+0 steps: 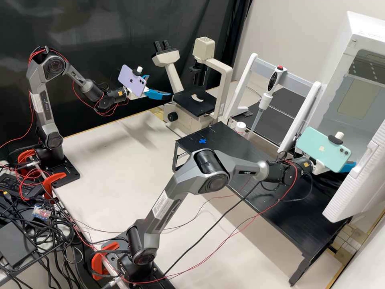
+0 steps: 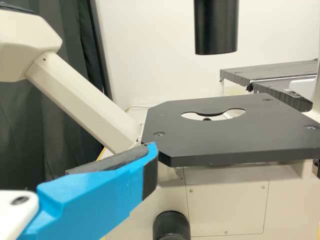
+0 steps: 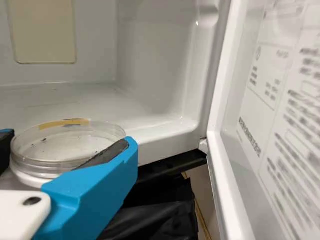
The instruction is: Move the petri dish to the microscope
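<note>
The right gripper (image 1: 349,166) holds the petri dish (image 3: 65,145) at the cabinet's (image 3: 167,143) front edge, near a printed door (image 3: 240,165); the left gripper (image 1: 160,86) is wide.

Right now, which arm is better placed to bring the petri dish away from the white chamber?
Right, I'd say: the right claw is at the petri dish, by the mouth of the white chamber. The left claw is over by the microscope stage.

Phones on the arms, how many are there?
2: a lilac phone on the left arm, near the microscope, and a mint-green phone on the right arm, near the white cabinet.
</note>
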